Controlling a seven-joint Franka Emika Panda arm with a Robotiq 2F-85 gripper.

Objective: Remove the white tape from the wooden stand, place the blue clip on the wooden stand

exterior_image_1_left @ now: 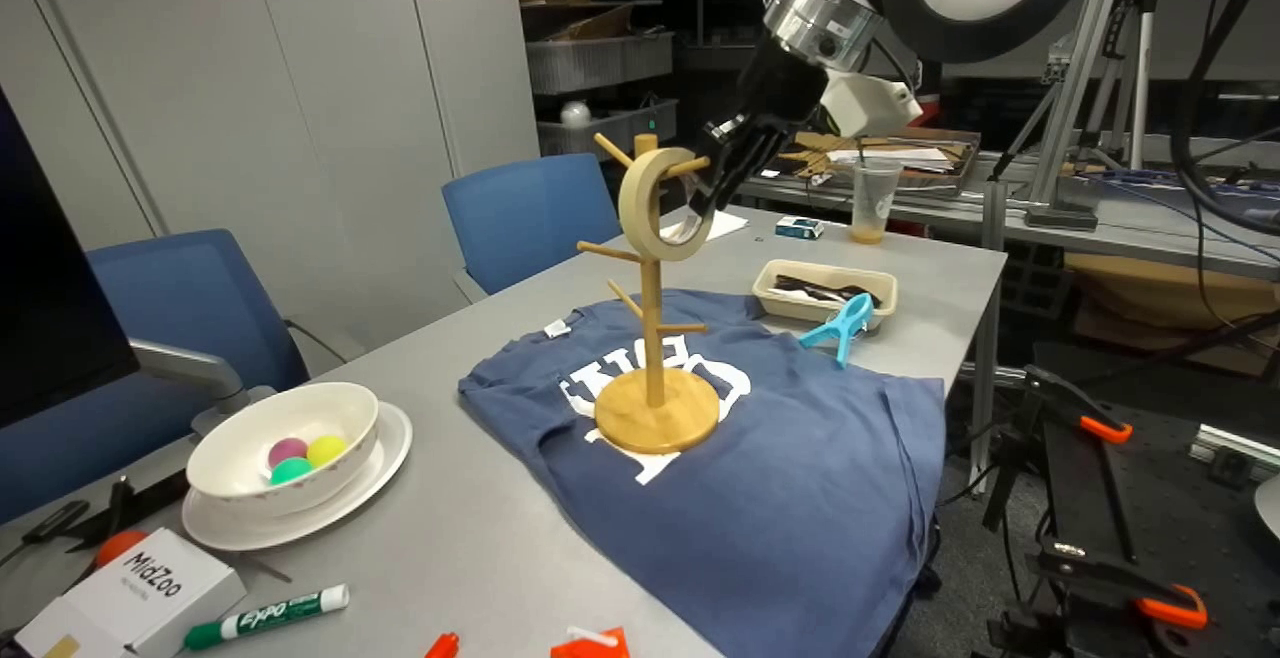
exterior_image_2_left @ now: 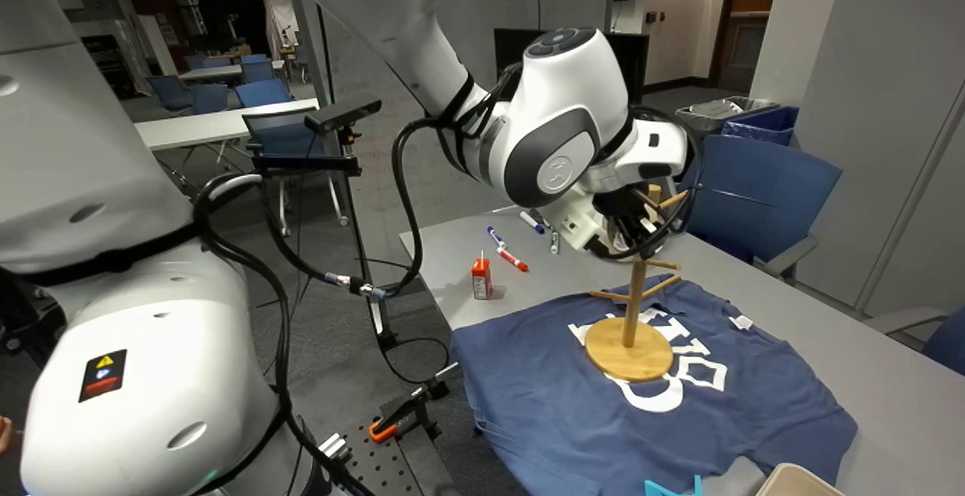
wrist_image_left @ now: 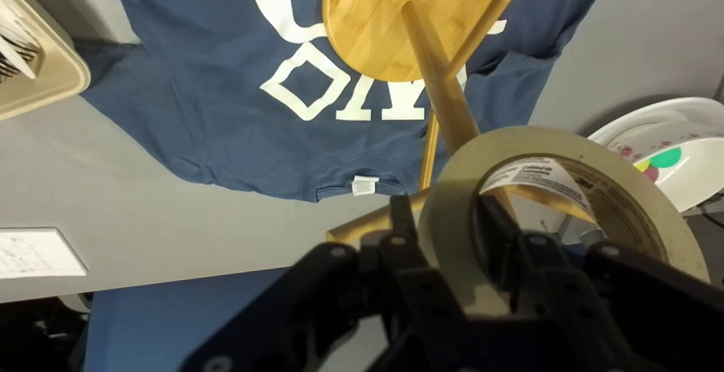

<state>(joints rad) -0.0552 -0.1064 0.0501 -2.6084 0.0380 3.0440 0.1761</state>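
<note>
The cream white tape (exterior_image_1_left: pixel 636 208) hangs from an upper peg of the wooden stand (exterior_image_1_left: pixel 653 338), near the pole's top. Around one side of the ring comes my gripper (wrist_image_left: pixel 444 208). In the wrist view one finger (wrist_image_left: pixel 403 216) lies outside the ring and the opposite finger (wrist_image_left: pixel 500 236) reaches into its hole. A very thin gap seems to show beside the outer fingertip; whether both pads press the tape is unclear. The blue clip (exterior_image_1_left: pixel 843 330) leans at the tray's near edge, its legs on the shirt. My arm hides most of the tape in an exterior view.
Under the stand lies a blue shirt (exterior_image_1_left: pixel 760 498). A beige tray (exterior_image_1_left: pixel 770 303) with dark items and a plastic cup (exterior_image_1_left: pixel 875 198) stand behind it. A bowl (exterior_image_1_left: pixel 230 468) of balls, markers (exterior_image_2_left: pixel 513 259) and a small red box (exterior_image_2_left: pixel 482 277) are also on the table.
</note>
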